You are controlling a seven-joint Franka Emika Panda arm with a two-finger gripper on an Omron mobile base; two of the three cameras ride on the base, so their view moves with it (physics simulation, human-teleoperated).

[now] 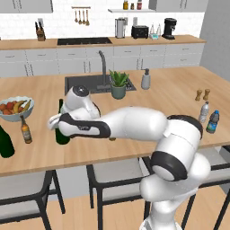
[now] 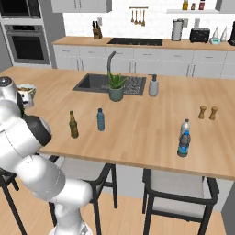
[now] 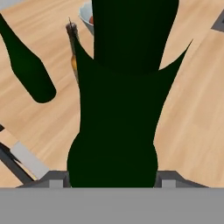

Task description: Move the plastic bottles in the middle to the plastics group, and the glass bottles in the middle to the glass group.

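Green wine bottle [image 3: 116, 109] stands upright, clamped in the gripper [image 1: 59, 127] — the glass group [image 1: 5, 143] sits just left.

No legible text, brand, number or sign was found in any view. Pale labels were noted on the brown beer bottle [image 1: 26, 130] near the fruit bowl and on the amber beer bottle [image 2: 73, 125] in the middle of the counter, but no lettering could be made out on either.
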